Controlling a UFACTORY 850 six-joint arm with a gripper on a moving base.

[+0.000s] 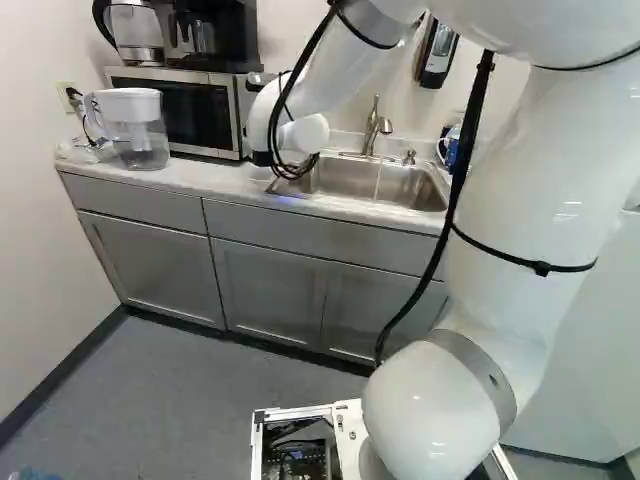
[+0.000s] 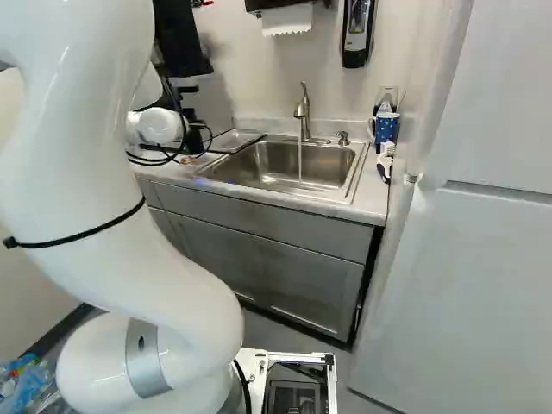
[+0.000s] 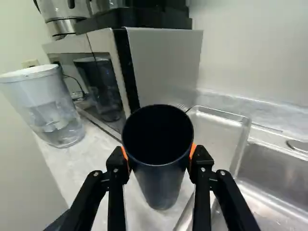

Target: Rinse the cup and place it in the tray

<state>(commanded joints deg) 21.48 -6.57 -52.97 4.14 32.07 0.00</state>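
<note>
two orange pads press on the dark cup [image 3: 161, 185] from opposite sides, so the tool [image 3: 160, 155] is pinching it, spread only as wide as the cup. this side grip seems chosen to leave the mouth free for water and the base free for setting down. the cup is over the counter [image 3: 103, 154], beside the metal tray [image 3: 219, 129]; whether its base touches anything, i cannot tell. near the upper middle of the right base view, water [image 2: 300, 161] runs from the faucet [image 2: 303, 112] into the sink [image 2: 323, 166], presumably for rinsing; whether the cup is rinsed doesn't show.
</note>
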